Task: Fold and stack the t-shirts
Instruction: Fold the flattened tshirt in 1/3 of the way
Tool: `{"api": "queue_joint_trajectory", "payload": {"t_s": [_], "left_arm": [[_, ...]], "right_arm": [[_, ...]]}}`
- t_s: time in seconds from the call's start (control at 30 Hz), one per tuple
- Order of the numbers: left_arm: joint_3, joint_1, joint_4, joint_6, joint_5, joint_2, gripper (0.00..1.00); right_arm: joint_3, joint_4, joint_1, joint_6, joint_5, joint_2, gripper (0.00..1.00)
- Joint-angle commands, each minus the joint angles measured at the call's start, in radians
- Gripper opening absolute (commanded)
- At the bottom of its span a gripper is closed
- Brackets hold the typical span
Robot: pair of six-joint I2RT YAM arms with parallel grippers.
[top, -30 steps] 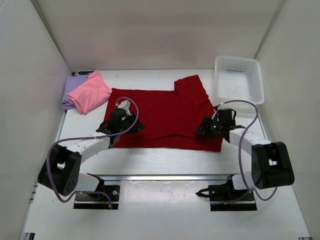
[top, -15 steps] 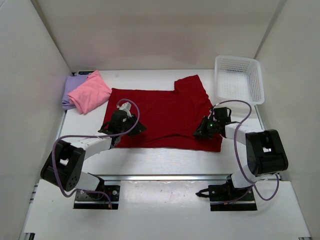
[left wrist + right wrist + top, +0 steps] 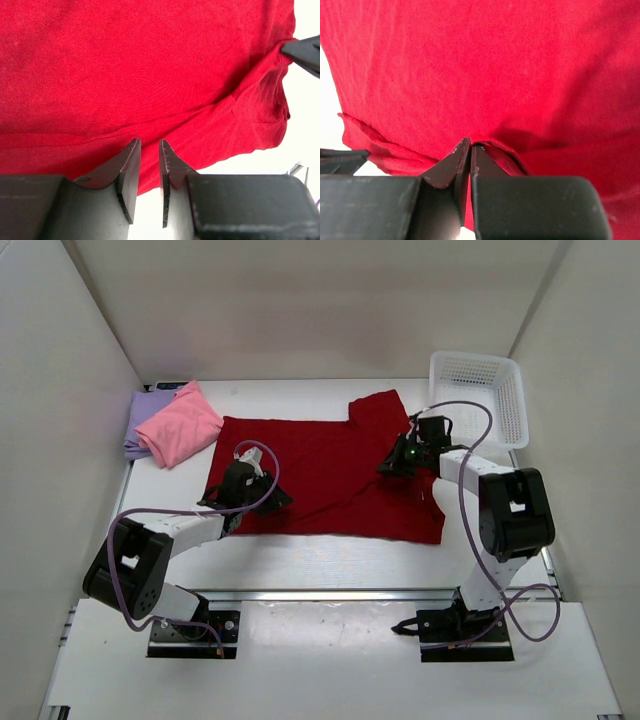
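Locate the dark red shirt (image 3: pixel 330 480) spread flat at the middle of the desk (image 3: pixel 330 560). The right end effector (image 3: pixel 470 143) is clamped together on a pinch of this shirt near its right side, and the fabric rises in a ridge at the tips. The left end effector (image 3: pixel 149 146) sits over the shirt's near left hem, jaws a narrow gap apart, nothing visible between them. The folded pink shirt (image 3: pixel 180 427) lies on the purple shirt (image 3: pixel 138 420) in the far left corner. The basket (image 3: pixel 438 400) stands far right
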Motion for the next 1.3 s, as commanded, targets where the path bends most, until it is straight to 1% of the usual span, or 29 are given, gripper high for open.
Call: {"api": "queue_joint_trajectory", "payload": {"t_s": [0.0,0.1,0.2,0.23,0.27,0.33,0.43,0.5,0.57,0.6,0.63,0.67,0.7,0.73,0.8,0.87,0.93,1.03,1.07,1.2,1.27], "left_arm": [[-0.016,0.009,0.019,-0.005,0.002,-0.037,0.32],[-0.022,0.013,0.023,-0.008,0.0,-0.043,0.32],[-0.027,0.016,0.023,-0.008,-0.004,-0.048,0.32],[-0.027,0.013,0.025,-0.014,-0.003,-0.048,0.32],[-0.027,0.022,0.025,-0.008,-0.001,-0.049,0.33],[-0.028,0.018,0.022,-0.013,-0.003,-0.052,0.33],[-0.033,0.021,0.017,-0.01,-0.009,-0.065,0.33],[-0.031,0.021,0.013,-0.007,-0.017,-0.068,0.33],[-0.03,0.018,0.007,-0.011,-0.023,-0.079,0.33],[-0.028,0.021,0.005,-0.004,-0.024,-0.079,0.33],[-0.022,0.004,-0.001,0.005,-0.037,-0.085,0.33],[-0.016,-0.005,0.002,0.002,-0.032,-0.077,0.33],[-0.005,-0.002,0.0,0.008,-0.037,-0.076,0.33],[-0.001,-0.023,-0.004,0.012,-0.032,-0.069,0.33],[0.013,-0.056,-0.006,0.019,-0.037,-0.059,0.33],[0.022,-0.083,-0.004,0.009,-0.041,-0.039,0.33],[0.021,-0.079,0.011,-0.004,-0.028,-0.023,0.33],[0.028,-0.077,0.007,-0.002,-0.043,-0.029,0.32],[0.022,-0.074,0.003,-0.002,-0.047,-0.039,0.33],[0.001,-0.088,0.008,-0.005,-0.046,-0.048,0.33],[-0.014,-0.09,0.017,0.004,-0.043,-0.048,0.33]], "right_arm": [[0.07,0.009,0.006,0.007,0.0,0.04,0.0],[0.128,-0.009,0.015,-0.002,0.008,0.095,0.0],[0.16,-0.005,0.029,-0.001,0.023,0.118,0.06],[0.172,-0.008,0.031,-0.001,0.025,0.121,0.12],[0.183,-0.006,0.035,-0.005,0.02,0.135,0.15],[0.214,-0.046,0.049,-0.015,0.011,0.154,0.31],[0.234,-0.077,0.075,-0.051,0.029,0.155,0.39],[0.238,-0.077,0.09,-0.076,0.055,0.12,0.41],[0.231,-0.083,0.104,-0.106,0.113,0.076,0.41],[0.205,-0.081,0.11,-0.116,0.126,0.042,0.38],[0.179,-0.062,0.113,-0.116,0.158,0.005,0.28],[0.141,-0.046,0.109,-0.113,0.173,-0.013,0.14],[0.099,-0.038,0.104,-0.099,0.173,-0.03,0.06],[0.079,-0.028,0.094,-0.085,0.161,-0.041,0.0],[0.053,-0.034,0.1,-0.084,0.135,-0.026,0.0],[0.063,-0.038,0.106,-0.08,0.126,0.012,0.0],[0.086,-0.041,0.124,-0.077,0.126,0.061,0.0],[0.164,-0.058,0.135,-0.077,0.108,0.132,0.01],[0.169,-0.055,0.144,-0.074,0.095,0.144,0.0],[0.26,-0.075,0.175,-0.085,0.109,0.218,0.0],[0.277,-0.077,0.186,-0.084,0.12,0.25,0.0]]}}
